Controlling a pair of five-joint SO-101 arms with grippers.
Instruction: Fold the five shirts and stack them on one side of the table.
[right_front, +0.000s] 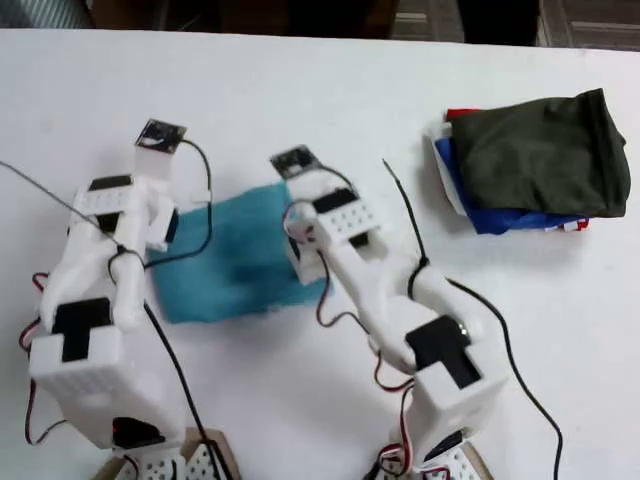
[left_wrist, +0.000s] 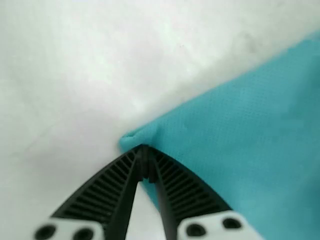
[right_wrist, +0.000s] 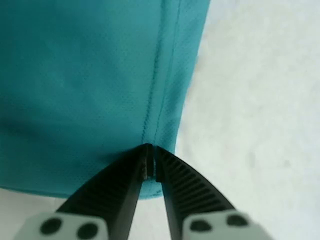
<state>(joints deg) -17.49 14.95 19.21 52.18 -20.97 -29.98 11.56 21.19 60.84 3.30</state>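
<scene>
A teal shirt (right_front: 235, 258) lies partly folded on the white table (right_front: 330, 110), between the two arms. My left gripper (left_wrist: 143, 161) is shut on a corner of the teal shirt (left_wrist: 240, 130) at its left side. My right gripper (right_wrist: 149, 161) is shut on the hemmed edge of the teal shirt (right_wrist: 85, 85) at its right side. A stack of folded shirts (right_front: 535, 165) rests at the right of the table, a dark green one on top, with blue, white and red ones under it.
Black and red cables (right_front: 185, 215) trail from both arms across the table near the shirt. The arm bases (right_front: 95, 385) stand at the near edge. Bare table stretches along the far side and far left.
</scene>
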